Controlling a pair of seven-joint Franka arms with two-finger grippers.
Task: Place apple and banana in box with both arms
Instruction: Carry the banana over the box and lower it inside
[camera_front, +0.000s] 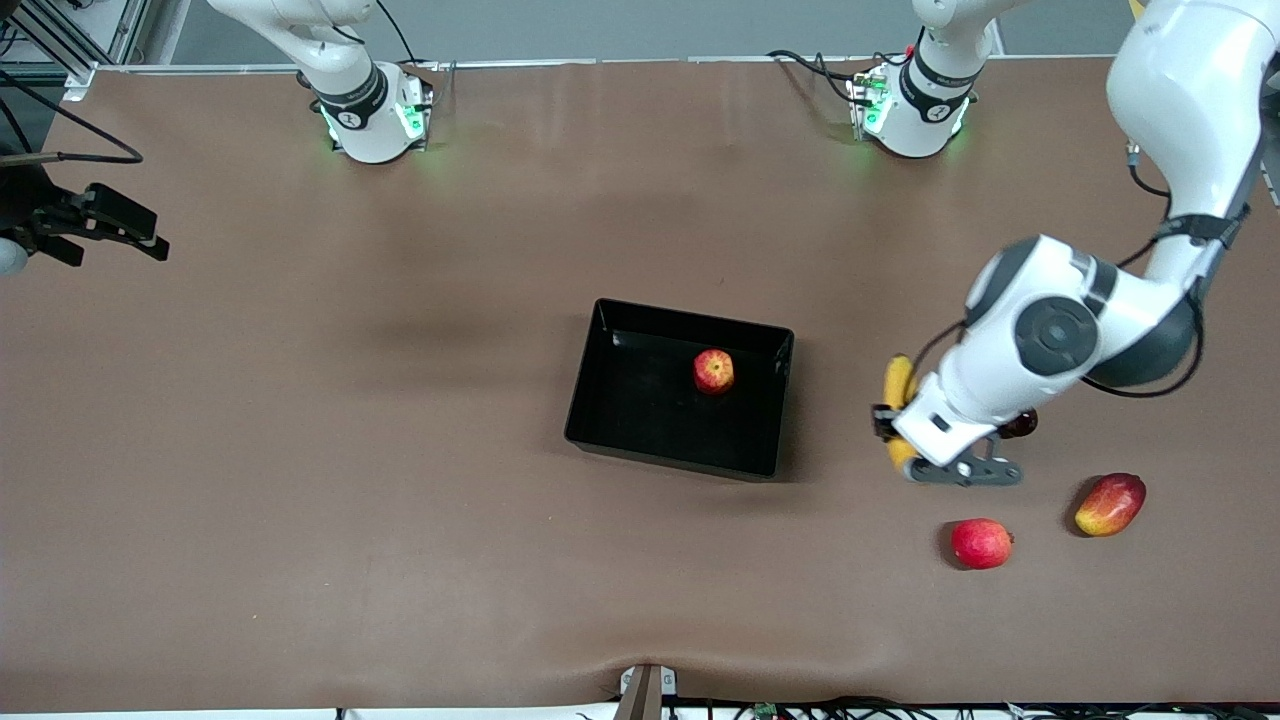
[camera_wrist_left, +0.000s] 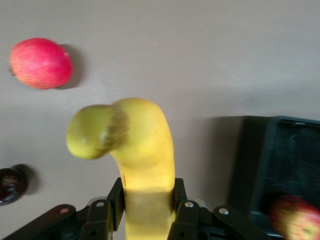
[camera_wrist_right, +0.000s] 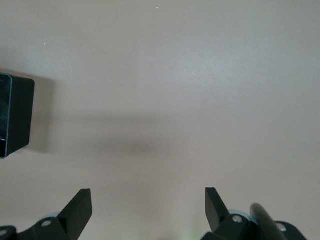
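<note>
Apple (camera_front: 713, 371) sits in box (camera_front: 600, 400). Left gripper (camera_wrist_left: 149, 210) clamps banana (camera_wrist_left: 135, 150) above table beside box, ready for transfer. Right gripper (camera_wrist_right: 148, 207) waits spread wide at the right arm's end.

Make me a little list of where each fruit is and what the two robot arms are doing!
apple: in the box
banana: held by the left gripper, over the table between the box and the loose fruit
left gripper: shut on the banana
right gripper: open, holding nothing, waiting at the right arm's end of the table
mango: on the table
round red fruit: on the table beside the mango
small dark fruit: on the table
</note>
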